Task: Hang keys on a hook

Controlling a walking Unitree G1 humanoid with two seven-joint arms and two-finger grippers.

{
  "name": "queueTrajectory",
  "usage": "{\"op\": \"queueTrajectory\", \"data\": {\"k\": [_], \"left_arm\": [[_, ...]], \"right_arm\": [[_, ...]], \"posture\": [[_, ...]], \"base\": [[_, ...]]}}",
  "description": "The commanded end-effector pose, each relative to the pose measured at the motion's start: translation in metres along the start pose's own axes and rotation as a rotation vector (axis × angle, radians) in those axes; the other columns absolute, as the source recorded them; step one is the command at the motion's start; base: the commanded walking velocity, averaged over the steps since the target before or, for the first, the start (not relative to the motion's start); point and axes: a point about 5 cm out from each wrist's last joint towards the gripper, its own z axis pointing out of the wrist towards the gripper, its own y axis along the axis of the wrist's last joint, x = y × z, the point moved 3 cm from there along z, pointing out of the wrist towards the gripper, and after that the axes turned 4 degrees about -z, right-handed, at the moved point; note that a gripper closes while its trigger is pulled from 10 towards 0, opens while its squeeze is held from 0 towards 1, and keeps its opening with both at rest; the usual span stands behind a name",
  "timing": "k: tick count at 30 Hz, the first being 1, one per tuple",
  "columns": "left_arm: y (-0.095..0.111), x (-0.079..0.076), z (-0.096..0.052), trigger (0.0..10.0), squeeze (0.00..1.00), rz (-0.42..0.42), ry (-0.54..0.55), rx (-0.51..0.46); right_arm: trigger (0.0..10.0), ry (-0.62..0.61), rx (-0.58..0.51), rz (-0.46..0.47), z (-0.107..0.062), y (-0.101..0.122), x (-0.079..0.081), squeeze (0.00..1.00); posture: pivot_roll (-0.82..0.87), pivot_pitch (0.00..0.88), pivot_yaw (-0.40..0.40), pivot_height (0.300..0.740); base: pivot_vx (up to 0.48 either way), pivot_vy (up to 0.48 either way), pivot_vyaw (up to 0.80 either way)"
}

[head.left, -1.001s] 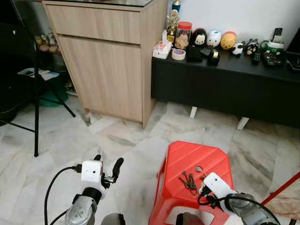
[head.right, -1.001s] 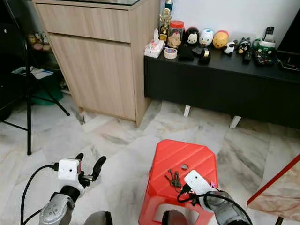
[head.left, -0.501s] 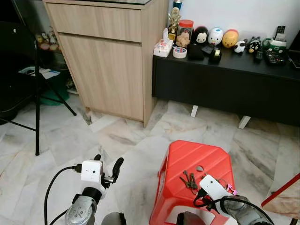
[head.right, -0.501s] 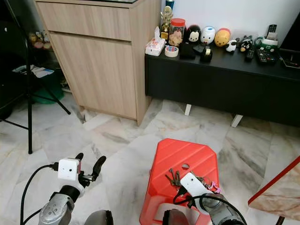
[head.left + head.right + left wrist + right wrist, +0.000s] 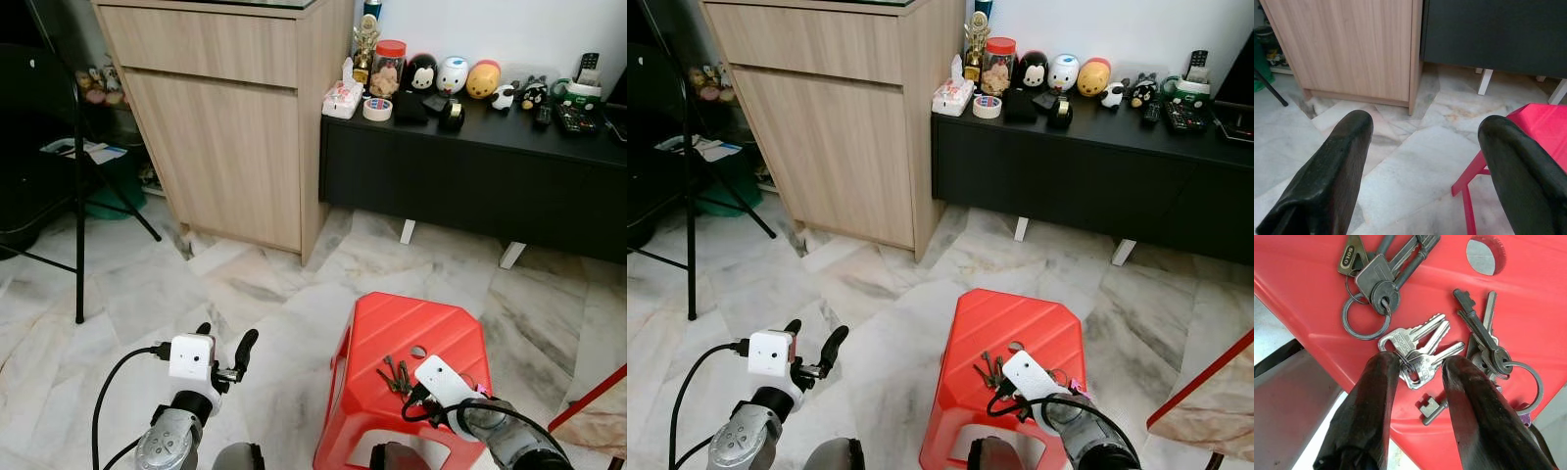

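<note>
Right end effector (image 5: 1418, 382) sits low over the red stool (image 5: 392, 333), at the near right part of its seat, its two black fingers (image 5: 1369, 406) spread apart and straddling a bunch of silver keys (image 5: 1420, 350) that lies flat on the red plastic; one finger touches the bunch's small ring, but nothing is pinched yet. On the stool beside that bunch lies a darker set of keys on a large ring (image 5: 1374, 286), toward the seat's left, and another set of long dark keys on a ring (image 5: 1488, 345) lies toward the seat's right, near the round hole (image 5: 1485, 254) in the middle of the seat. A single small key (image 5: 1431, 409) lies at the stool's near edge, just under the silver bunch. Left end effector (image 5: 1422, 161) hangs to the left of the stool above the marble floor (image 5: 245, 294), its fingers wide apart and holding nothing. Beyond the stool stand a wooden cabinet (image 5: 220, 117) and, to its right, a low black tabletop (image 5: 470, 162) carrying small figurines and jars.
</note>
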Motion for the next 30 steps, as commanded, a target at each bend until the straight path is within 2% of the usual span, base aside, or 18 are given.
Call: {"op": "queueTrajectory", "data": {"k": [1,16,29,30], "left_arm": [[-0.0004,-0.0014,-0.0019,10.0,0.0,-0.004,-0.007,0.007],[-0.001,0.0002,-0.0038,10.0,0.0,-0.002,0.0,0.01],[-0.0011,0.001,-0.0048,10.0,0.0,0.001,0.0,0.012],[-0.001,0.0011,-0.0048,10.0,0.0,0.002,0.001,0.012]], "right_arm": [[10.0,-0.005,-0.003,0.003,0.0007,0.0014,-0.0008,0.0],[10.0,-0.005,-0.015,0.013,0.0031,0.0062,0.0003,0.0],[10.0,-0.013,0.004,0.024,0.0034,0.002,-0.0014,0.0],[9.5,-0.015,-0.001,0.027,0.0034,0.0024,-0.0014,0.0]], "posture": [[0.05,0.046,-0.033,0.626],[0.06,0.051,-0.033,0.626],[0.07,0.054,-0.031,0.626],[0.07,0.054,-0.03,0.626]], "base": [[0.0,0.0,0.0],[0.0,0.0,0.0],[0.0,0.0,0.0],[0.0,0.0,0.0]]}}
